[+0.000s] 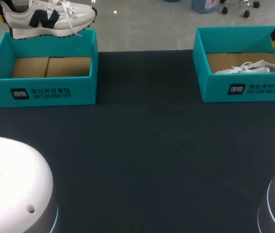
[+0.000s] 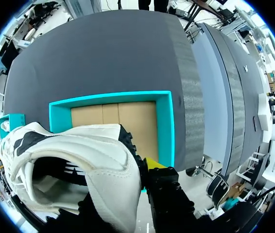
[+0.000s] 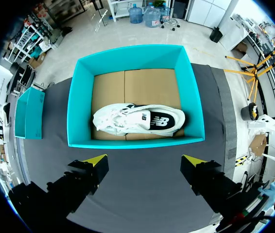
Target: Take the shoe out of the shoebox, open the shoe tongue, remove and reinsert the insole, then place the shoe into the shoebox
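Upper left, my left gripper (image 2: pixel 143 170) pinches a white shoe (image 1: pixel 45 17) by its heel, in the air above an open teal shoebox (image 1: pixel 40 92). Upper right, my right gripper (image 3: pixel 145 167) hangs with fingers spread before a second shoebox (image 3: pixel 79 107), where another white shoe (image 3: pixel 137 120) lies.

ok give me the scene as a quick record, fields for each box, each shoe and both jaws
left box: teal, nothing inside, cardboard floor showing
right box: teal, on the dark table
held shoe: white with dark marking, in the air above the left box's far wall
boxed shoe: white, sitting upright in the right box
left jaws: shut on the held shoe's heel
right jaws: open, holding nothing, over the table short of the right box
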You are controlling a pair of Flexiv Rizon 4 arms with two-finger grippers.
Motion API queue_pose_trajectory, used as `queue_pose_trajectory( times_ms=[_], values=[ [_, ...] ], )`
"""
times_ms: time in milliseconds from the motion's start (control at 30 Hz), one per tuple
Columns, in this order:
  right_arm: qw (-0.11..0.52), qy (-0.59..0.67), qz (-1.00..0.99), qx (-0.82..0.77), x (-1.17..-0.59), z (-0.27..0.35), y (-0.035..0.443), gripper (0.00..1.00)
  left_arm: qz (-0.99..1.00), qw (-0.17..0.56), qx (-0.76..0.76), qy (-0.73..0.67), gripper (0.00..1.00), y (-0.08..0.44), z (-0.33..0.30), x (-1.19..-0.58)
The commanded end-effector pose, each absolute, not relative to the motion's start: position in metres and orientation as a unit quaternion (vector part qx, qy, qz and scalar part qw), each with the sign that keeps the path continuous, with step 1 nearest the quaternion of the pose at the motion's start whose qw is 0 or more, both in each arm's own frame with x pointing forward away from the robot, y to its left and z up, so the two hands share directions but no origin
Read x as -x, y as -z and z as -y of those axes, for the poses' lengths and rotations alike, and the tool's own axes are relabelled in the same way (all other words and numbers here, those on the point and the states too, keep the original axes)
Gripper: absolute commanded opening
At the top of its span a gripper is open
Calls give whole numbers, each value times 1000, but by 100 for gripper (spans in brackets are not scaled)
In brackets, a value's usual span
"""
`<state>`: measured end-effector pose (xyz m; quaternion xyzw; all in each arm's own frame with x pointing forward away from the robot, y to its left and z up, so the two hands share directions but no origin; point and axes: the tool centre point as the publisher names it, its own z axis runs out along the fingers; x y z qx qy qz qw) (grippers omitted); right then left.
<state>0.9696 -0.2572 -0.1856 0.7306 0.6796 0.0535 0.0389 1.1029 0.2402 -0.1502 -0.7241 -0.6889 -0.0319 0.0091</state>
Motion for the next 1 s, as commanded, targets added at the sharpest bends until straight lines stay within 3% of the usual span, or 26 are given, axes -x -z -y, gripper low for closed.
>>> queue_pose_trajectory(
  times_ms=[33, 1000],
  values=[
    [39, -53, -679, -731, -970, 257, 186, 100, 683, -19, 727, 61, 0, 148, -232, -1066],
    [39, -53, -679, -731, -970, 257, 186, 100, 674, -25, 737, 51, 0, 150, -214, -1045]
  ],
)
